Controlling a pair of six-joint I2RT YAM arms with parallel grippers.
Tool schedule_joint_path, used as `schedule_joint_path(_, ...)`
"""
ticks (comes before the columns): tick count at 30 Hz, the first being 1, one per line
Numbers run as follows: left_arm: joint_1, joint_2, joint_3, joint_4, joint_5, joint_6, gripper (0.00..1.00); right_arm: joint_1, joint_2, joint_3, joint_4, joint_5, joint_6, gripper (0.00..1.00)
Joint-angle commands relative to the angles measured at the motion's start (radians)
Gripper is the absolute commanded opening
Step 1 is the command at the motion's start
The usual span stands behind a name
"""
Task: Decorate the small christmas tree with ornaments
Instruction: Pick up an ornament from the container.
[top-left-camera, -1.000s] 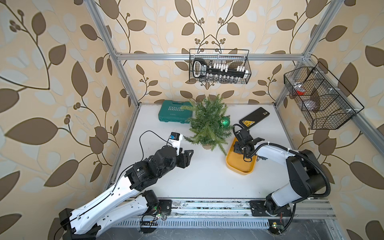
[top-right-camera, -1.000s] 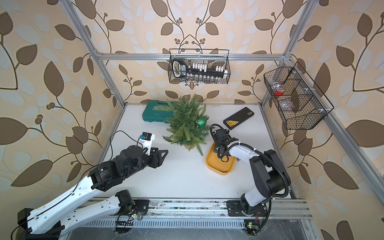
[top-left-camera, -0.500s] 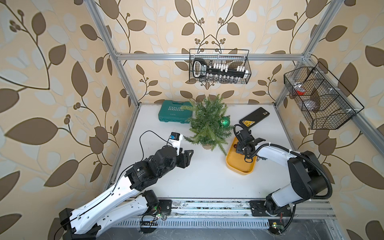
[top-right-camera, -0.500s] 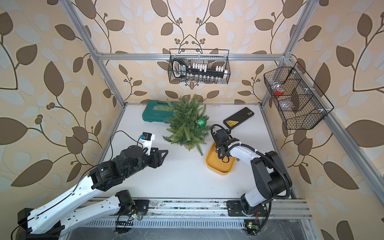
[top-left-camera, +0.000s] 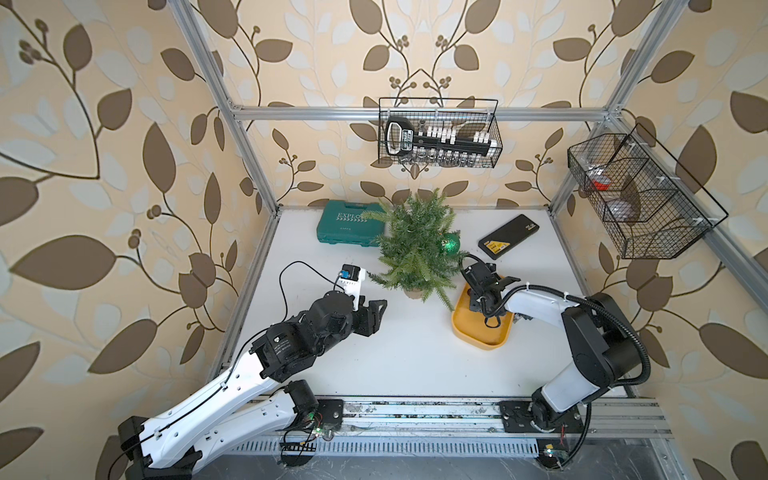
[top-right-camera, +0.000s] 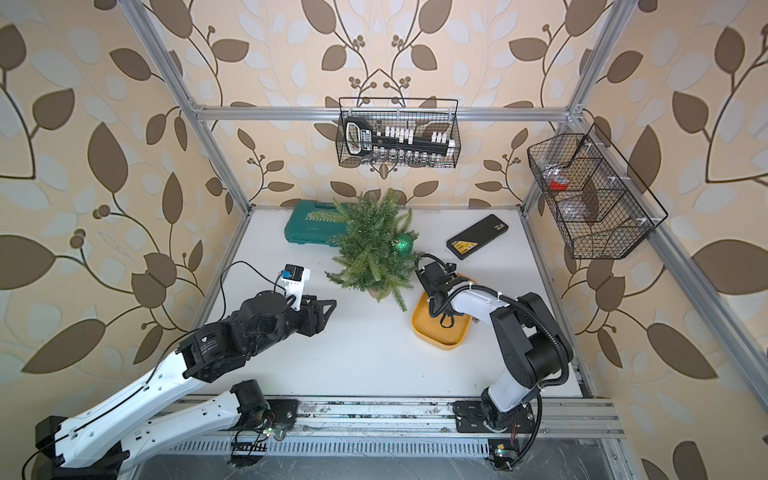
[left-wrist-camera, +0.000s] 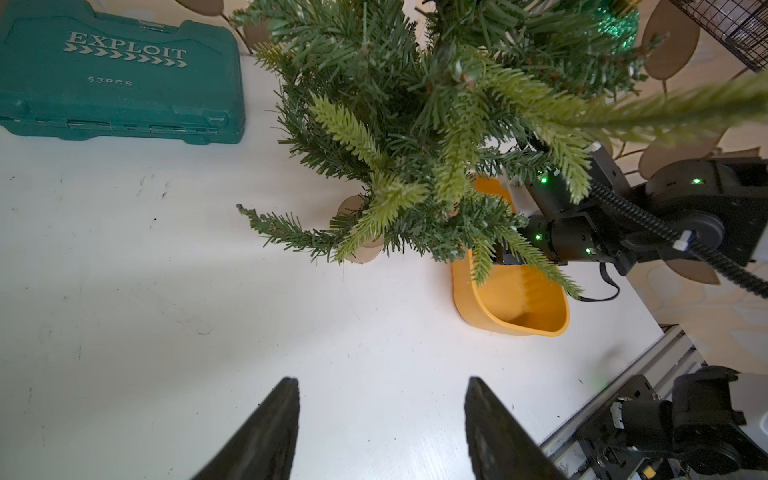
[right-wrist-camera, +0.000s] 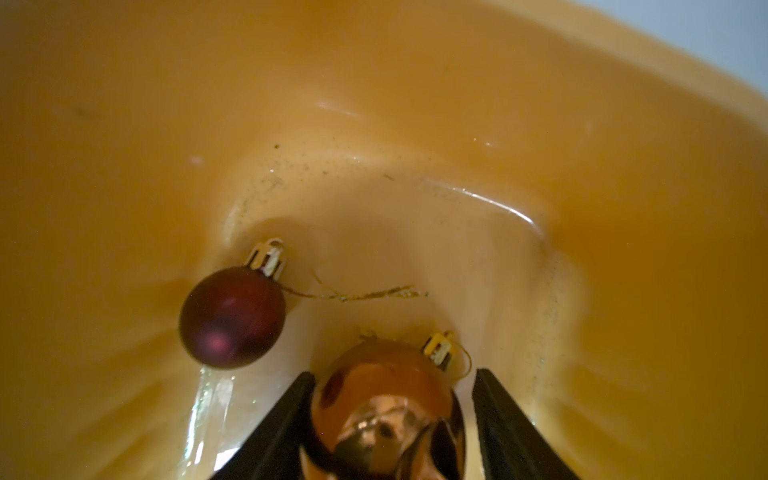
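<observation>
Roughly a third done, by my reckoning: one bauble of three is up. The green bauble (top-left-camera: 450, 243) hangs among the branches on the side of the tree (top-left-camera: 415, 249) that faces the right edge of the bench (top-left-camera: 395, 365). The tree stands upright near the middle of the bench.

The other two are not yet hung. The gold bauble (right-wrist-camera: 382, 399) and the red bauble (right-wrist-camera: 232, 318) both lie in the yellow tray (top-left-camera: 478, 338). The tray sits just beside the tree's pot, toward the right edge, with a low branch reaching over its rim.

The step in hand looks like the pick of the second ornament. The right fingers (right-wrist-camera: 282, 424) are down inside the tray, partly closed, one on either side of the gold bauble. One finger touches it, but a thin strip of tray shows between the ball and the other, so I cannot tell whether it is truly gripped. Its cap and loop point away from the fingers. The red bauble lies close by but apart from them, its thread trailing across the tray floor.

The left fingers (left-wrist-camera: 270, 428) stand wide apart and hold nothing, hovering over bare bench in front of the tree, toward the left edge.

Left to do: lift the gold one, hook its loop on a branch, then the same for the red
</observation>
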Motion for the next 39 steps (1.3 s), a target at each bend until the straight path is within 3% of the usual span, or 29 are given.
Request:
schedule_joint_path(1, -0.006, 0.006, 0.014, 0.034, -0.004, -0.001, 0.64, 0.005, 0.03, 0.031, -0.03, 0.06, 0.011, 0.58)
schedule_joint_path(5, -0.006, 0.006, 0.011, 0.035, -0.003, -0.001, 0.64, 0.01, 0.034, 0.04, -0.031, 0.091, -0.003, 0.56)
schedule_joint_path(11, -0.005, 0.005, 0.012, 0.038, -0.005, 0.001, 0.64, 0.024, 0.017, 0.043, -0.037, 0.103, -0.026, 0.43)
schedule_joint_path(16, -0.005, 0.004, 0.015, 0.034, -0.002, 0.001, 0.64, 0.025, -0.045, 0.033, -0.047, 0.07, -0.045, 0.43)
schedule_joint_path(23, -0.005, 0.004, 0.037, 0.028, 0.012, 0.006, 0.64, 0.0, -0.341, 0.012, -0.074, -0.193, -0.061, 0.44)
schedule_joint_path(26, -0.005, 0.007, 0.044, 0.033, 0.022, 0.008, 0.64, -0.065, -0.476, 0.031, -0.104, -0.379, -0.06, 0.44)
schedule_joint_path(31, -0.006, 0.015, 0.062, 0.042, 0.044, 0.011, 0.64, -0.173, -0.624, 0.096, -0.183, -0.586, -0.07, 0.44)
schedule_joint_path(39, -0.006, 0.001, 0.093, 0.05, 0.085, 0.012, 0.64, -0.206, -0.699, 0.238, -0.294, -0.718, -0.101, 0.45)
